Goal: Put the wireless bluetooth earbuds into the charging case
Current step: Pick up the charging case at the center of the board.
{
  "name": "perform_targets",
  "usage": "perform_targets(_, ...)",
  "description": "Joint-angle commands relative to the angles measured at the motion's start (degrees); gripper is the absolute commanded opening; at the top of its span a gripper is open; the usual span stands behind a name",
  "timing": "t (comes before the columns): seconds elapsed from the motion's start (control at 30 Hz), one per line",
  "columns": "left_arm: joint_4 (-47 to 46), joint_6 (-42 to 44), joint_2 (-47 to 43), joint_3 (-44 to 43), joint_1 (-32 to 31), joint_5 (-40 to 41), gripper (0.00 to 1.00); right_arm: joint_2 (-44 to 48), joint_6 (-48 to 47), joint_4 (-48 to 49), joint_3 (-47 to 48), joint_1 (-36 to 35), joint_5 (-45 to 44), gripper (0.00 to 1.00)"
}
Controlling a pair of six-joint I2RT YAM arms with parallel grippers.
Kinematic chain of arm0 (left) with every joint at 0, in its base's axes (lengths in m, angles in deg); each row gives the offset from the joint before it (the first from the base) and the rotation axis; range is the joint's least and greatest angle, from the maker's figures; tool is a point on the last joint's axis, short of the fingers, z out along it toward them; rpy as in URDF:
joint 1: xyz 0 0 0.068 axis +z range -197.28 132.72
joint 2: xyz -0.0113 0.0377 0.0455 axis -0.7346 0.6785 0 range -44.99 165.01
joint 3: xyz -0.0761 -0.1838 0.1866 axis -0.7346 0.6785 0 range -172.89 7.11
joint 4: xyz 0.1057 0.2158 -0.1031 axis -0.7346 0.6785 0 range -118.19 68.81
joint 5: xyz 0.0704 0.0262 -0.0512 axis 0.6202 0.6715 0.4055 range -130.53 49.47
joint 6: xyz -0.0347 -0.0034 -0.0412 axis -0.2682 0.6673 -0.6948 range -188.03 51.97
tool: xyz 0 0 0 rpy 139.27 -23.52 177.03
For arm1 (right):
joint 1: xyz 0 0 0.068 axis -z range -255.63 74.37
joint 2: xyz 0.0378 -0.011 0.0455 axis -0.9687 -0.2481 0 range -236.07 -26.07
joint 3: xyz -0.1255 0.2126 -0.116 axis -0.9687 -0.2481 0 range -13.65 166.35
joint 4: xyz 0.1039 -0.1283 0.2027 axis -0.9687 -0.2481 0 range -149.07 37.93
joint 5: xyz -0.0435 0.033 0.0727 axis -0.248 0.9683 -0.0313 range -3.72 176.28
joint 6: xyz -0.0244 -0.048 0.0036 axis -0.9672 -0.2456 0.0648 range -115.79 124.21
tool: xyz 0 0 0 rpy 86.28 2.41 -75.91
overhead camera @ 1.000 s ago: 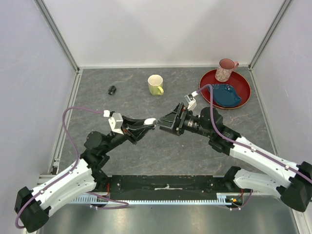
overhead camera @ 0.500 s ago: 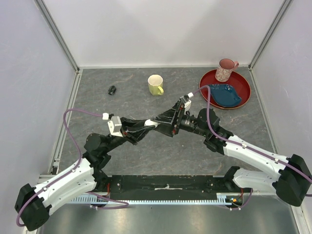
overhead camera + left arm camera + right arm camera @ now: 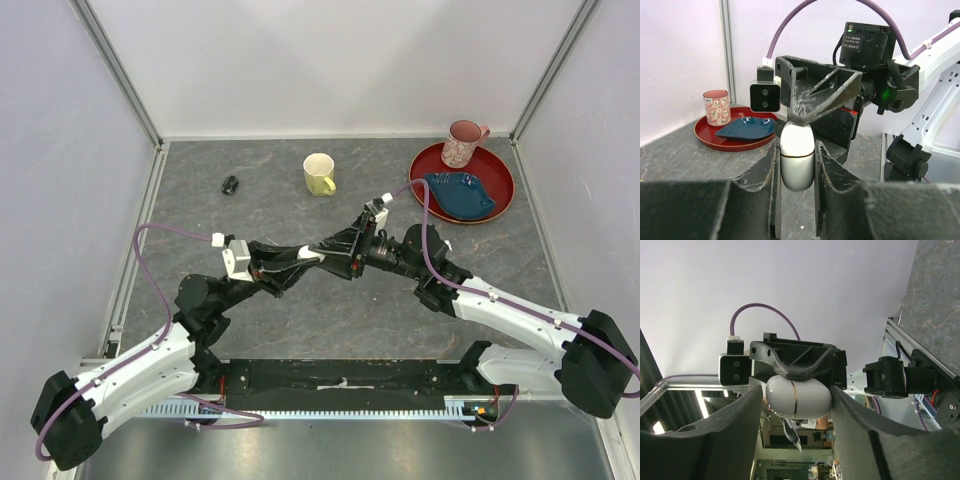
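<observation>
My left gripper (image 3: 796, 149) pinched the white charging case (image 3: 797, 167) in mid-air above the table's middle. The right gripper (image 3: 797, 396) straddled its free end, though I couldn't tell if it was touching. Opening the lid seemed next, which called for a grip on the lid alone.

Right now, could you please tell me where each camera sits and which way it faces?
Top view: above and behind the arms, looking down at the table; both arms show, left gripper facing right gripper.
Left wrist: looks along its own fingers, shut on the white case, toward the right gripper and red tray.
Right wrist: looks along its own fingers at the case, tilted up toward the wall.
Shared: the case shows in all three.
</observation>
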Motion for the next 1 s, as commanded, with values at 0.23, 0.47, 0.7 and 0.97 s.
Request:
perform_targets(0.23, -2.69, -0.23, 1.15, -0.11, -0.13, -0.52, 0.06, -0.36, 1.97, 5.24, 0.11, 0.18, 1.48, 0.26)
perform_targets(0.47, -0.05, -2.78, 1.42, -0.64, -0.13, -0.44, 0.31, 0.17, 0.65, 5.60, -0.06, 0.18, 0.95, 0.14)
perform_targets(0.7, 2.67, -2.52, 0.19, -0.72, -0.13, 0.53, 0.46, 1.57, -3.13, 0.77, 0.55, 0.18, -1.25, 0.11)
perform_targets(0.97, 2.06, -2.35, 0.54, -0.90, -0.13, 0.62, 0.50, 1.75, -3.75, 0.06, 0.55, 0.09, -1.69, 0.10)
